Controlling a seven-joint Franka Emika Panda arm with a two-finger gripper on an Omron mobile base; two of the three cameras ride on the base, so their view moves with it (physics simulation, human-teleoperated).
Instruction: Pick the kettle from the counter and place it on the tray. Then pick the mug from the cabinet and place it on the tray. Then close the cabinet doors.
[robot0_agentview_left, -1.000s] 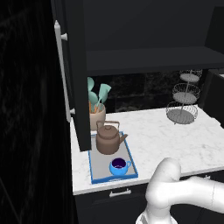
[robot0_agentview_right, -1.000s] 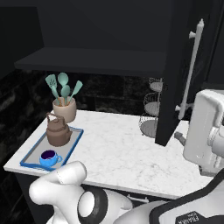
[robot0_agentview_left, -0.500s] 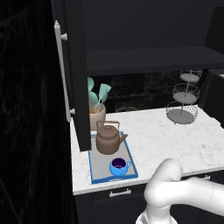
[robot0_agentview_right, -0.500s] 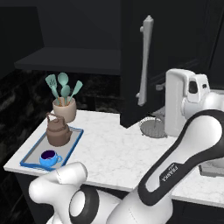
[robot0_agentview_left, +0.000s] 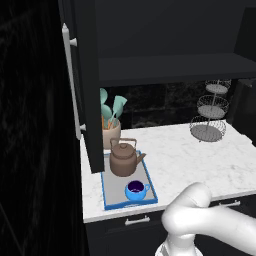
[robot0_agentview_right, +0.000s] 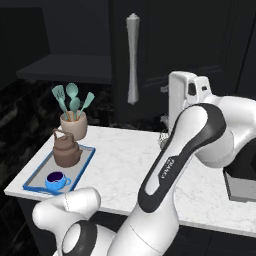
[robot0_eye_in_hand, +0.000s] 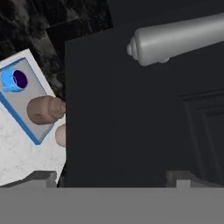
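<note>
The brown kettle (robot0_agentview_left: 123, 159) and the blue mug (robot0_agentview_left: 136, 190) both stand on the blue-rimmed tray (robot0_agentview_left: 105, 200) at the left end of the marble counter (robot0_agentview_left: 190, 155). The right base view shows the kettle (robot0_agentview_right: 66, 150), the mug (robot0_agentview_right: 56, 180) and the tray (robot0_agentview_right: 35, 181) too. The left cabinet door (robot0_agentview_left: 87, 100) stands open. The right cabinet door (robot0_agentview_right: 150, 55) has swung far across the cabinet's front, and my hand (robot0_agentview_right: 185, 95) is close against it. In the hand view my gripper (robot0_eye_in_hand: 111, 179) is open, facing the black door panel (robot0_eye_in_hand: 131, 113) just below its silver handle (robot0_eye_in_hand: 175, 37).
A beige pot of teal utensils (robot0_agentview_left: 111, 131) stands behind the tray. A tiered wire basket (robot0_agentview_left: 210, 112) sits at the counter's back right. The cabinet's dark shelf (robot0_agentview_left: 170, 67) hangs above. A dark appliance with a grey base stands at the right end.
The right cabinet door has swung leftward towards closed, its handle crossing from the right side to the middle of the right base view. My arm followed it. The left door, kettle and mug stayed put.
</note>
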